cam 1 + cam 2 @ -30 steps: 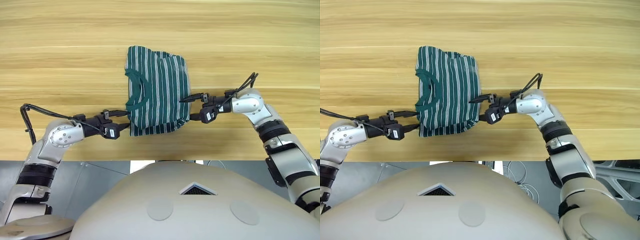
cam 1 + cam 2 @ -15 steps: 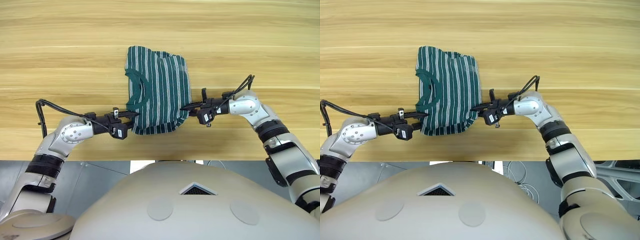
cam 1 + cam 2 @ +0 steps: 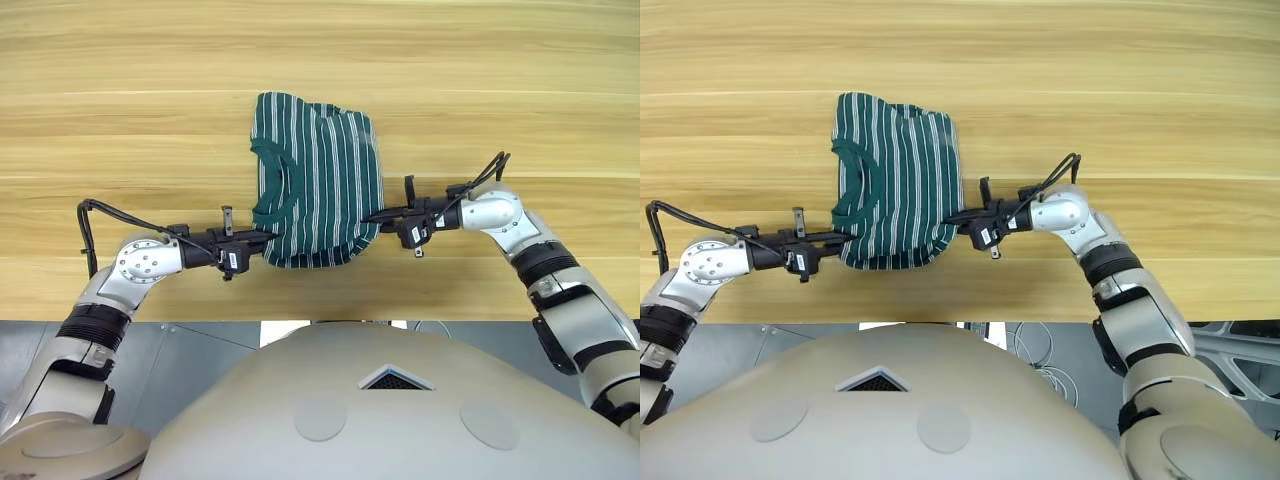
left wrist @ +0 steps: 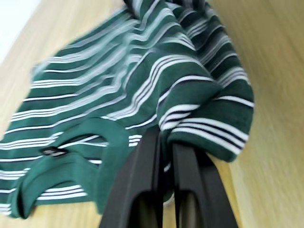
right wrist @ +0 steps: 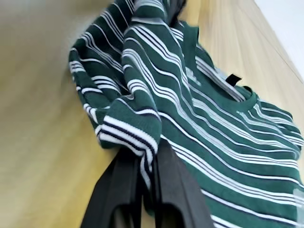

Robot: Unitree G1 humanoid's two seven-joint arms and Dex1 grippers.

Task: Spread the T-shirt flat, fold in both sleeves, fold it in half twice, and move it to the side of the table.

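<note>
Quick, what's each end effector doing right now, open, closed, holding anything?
Left end effector: closed, pinching a near corner of the T-shirt.
Right end effector: closed, pinching the T-shirt's other near corner.

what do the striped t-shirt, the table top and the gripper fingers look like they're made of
T-shirt: soft knit cloth, probably cotton jersey, matte; it drapes and wrinkles, and its edges fold over softly.
Table: wood or a wood-look laminate, smooth; long pale grain lines run across it.
Left gripper's fingers: hard black plastic or coated metal, smooth with a dull sheen; cannot tell which.
</note>
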